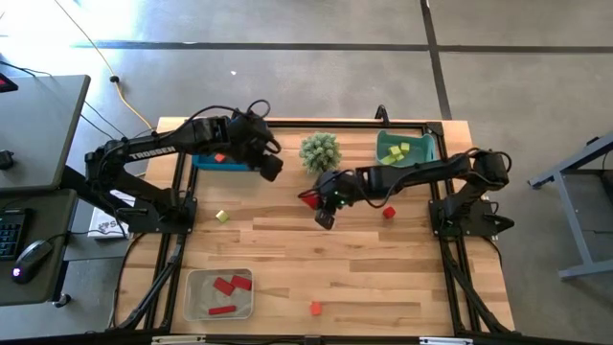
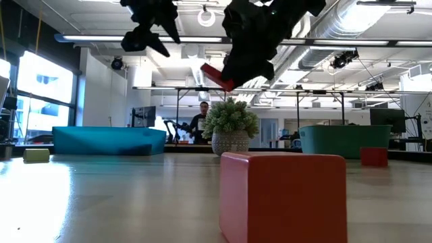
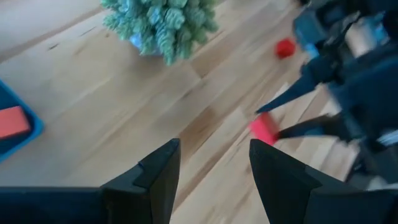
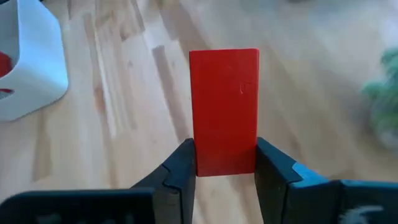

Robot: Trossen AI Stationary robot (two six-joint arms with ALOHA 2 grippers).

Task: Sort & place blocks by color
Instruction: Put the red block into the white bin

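Timber tabletop [image 1: 287, 259] fills the shot, clear plastic bin [image 1: 196, 287] with red pieces at the near edge. Right gripper [image 1: 316, 199] hangs mid-table, jaws clamped on one end of a red rectangular bar block [image 4: 224, 109]: rigid, light, probably smooth, so flat faces suit the pinch. Left gripper [image 1: 271, 166] hovers near the spiky green plant [image 1: 320, 150], jaws part open, empty.

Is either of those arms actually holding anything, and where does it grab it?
Yes. The right gripper holds a red bar by one end, pinched on its two long sides, in the air above the table. The left gripper is open and empty.
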